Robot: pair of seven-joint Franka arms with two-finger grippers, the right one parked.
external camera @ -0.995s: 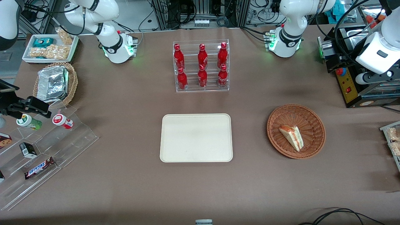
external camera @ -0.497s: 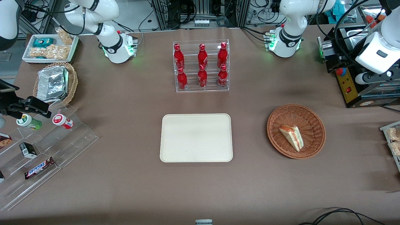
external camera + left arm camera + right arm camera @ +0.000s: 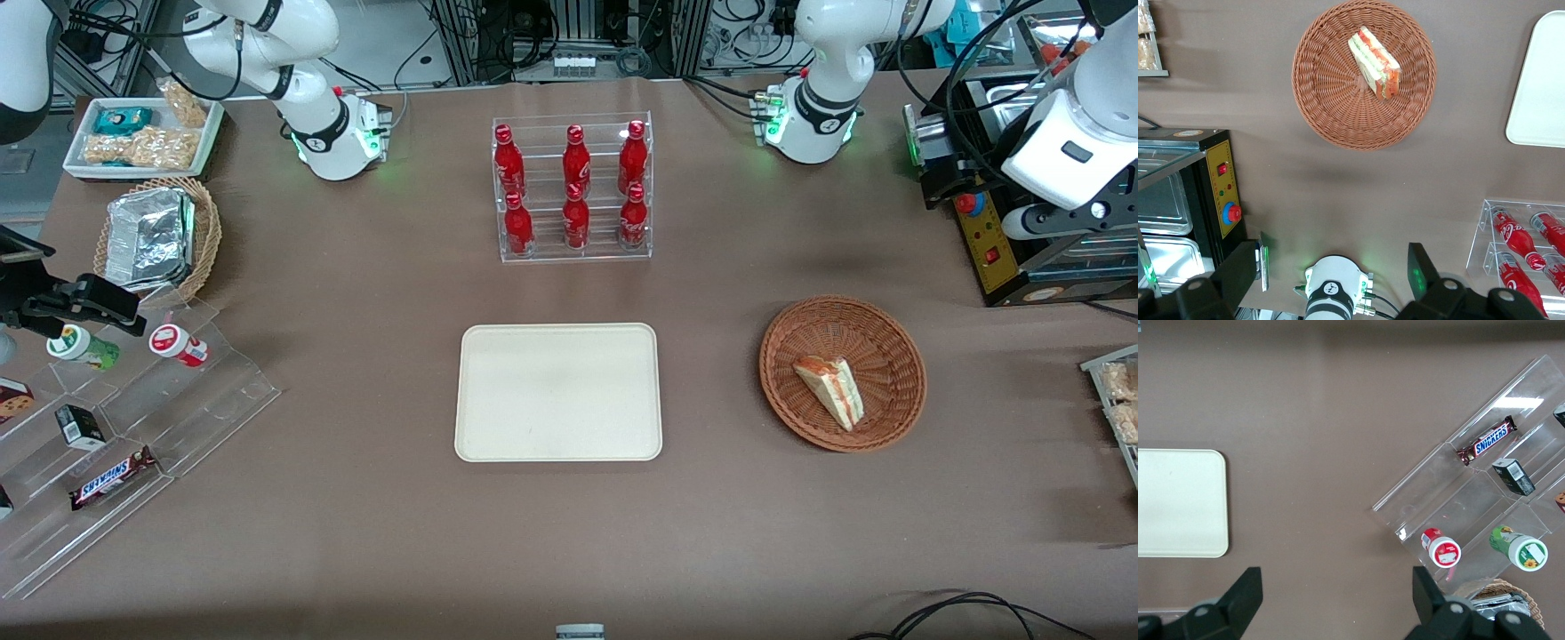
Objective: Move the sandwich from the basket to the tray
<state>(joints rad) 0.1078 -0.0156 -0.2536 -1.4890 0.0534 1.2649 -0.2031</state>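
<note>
The sandwich (image 3: 830, 391) is seen lying in the basket (image 3: 842, 372), a triangular wedge with orange-red and green layers showing along its cut side (image 3: 1374, 62); it rests a little off the basket's middle, toward the tray. The basket (image 3: 1363, 73) sits on the brown table (image 3: 356, 533) toward the working arm's end, well apart from the tray (image 3: 558, 391). The tray is placed near the table's middle, nearer the front camera than the clear rack of red bottles (image 3: 573, 188), and nothing is seen on it. In the left wrist view the claw (image 3: 1338, 270) is held high above the table, over the stretch between the basket and the arm's base; its two dark fingers (image 3: 1421, 271) are spread wide apart, with nothing between them. In the front view only the arm's white wrist housing (image 3: 1067, 164) is made out, raised at the working arm's end of the table, above a metal appliance with a yellow control panel (image 3: 987, 240). No contact between claw and sandwich is observed. A corner of the tray (image 3: 1540, 87) is also caught in the wrist view.
</note>
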